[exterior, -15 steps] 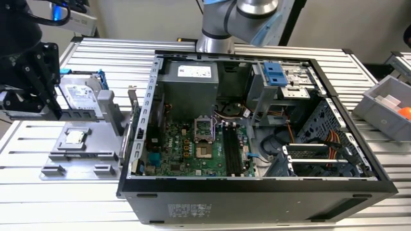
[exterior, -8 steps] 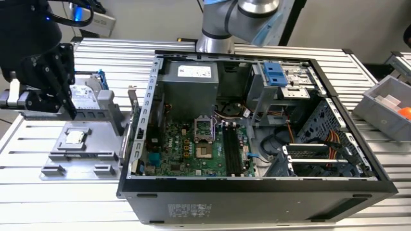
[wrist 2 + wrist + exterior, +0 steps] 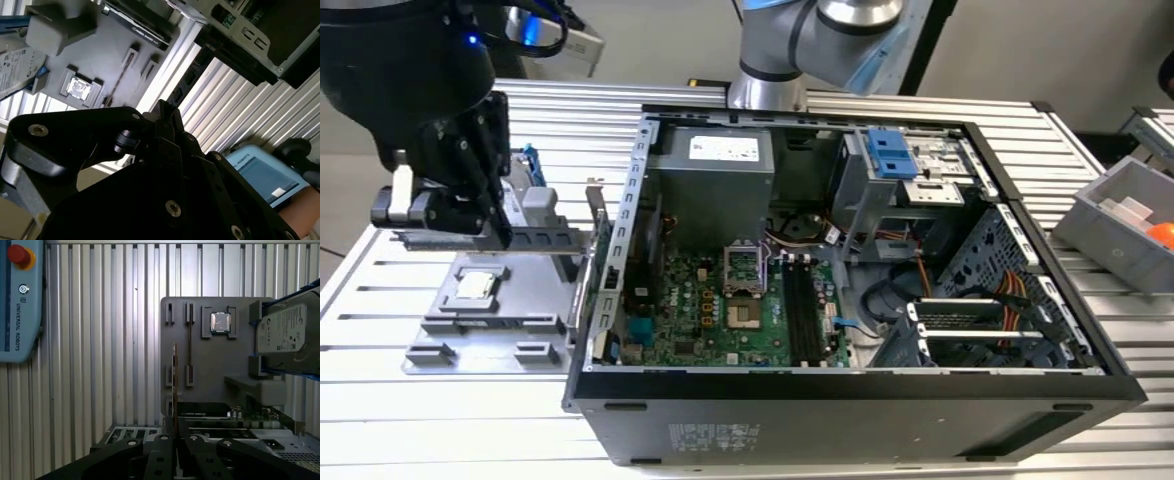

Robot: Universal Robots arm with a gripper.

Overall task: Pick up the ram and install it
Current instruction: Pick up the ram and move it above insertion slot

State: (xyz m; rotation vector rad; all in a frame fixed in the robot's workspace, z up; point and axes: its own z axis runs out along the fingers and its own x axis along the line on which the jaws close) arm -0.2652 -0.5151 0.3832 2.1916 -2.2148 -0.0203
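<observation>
A: Where is the ram [image 3: 174, 380]?

B: Edge-on in the first wrist view, pinched between the fingers [image 3: 161, 445], which are clenched on its flat faces. At the exterior view's left it hangs over the grey tray [image 3: 467, 325], apart from it, just beside the open case [image 3: 854, 385].

A: How will it handle?

B: Probably light and stiff, yet thin and fragile: the chips and the contact edge should not be squeezed. A hold on the long flat faces near the middle seems safest, keeping it level; a twist could crack it
</observation>
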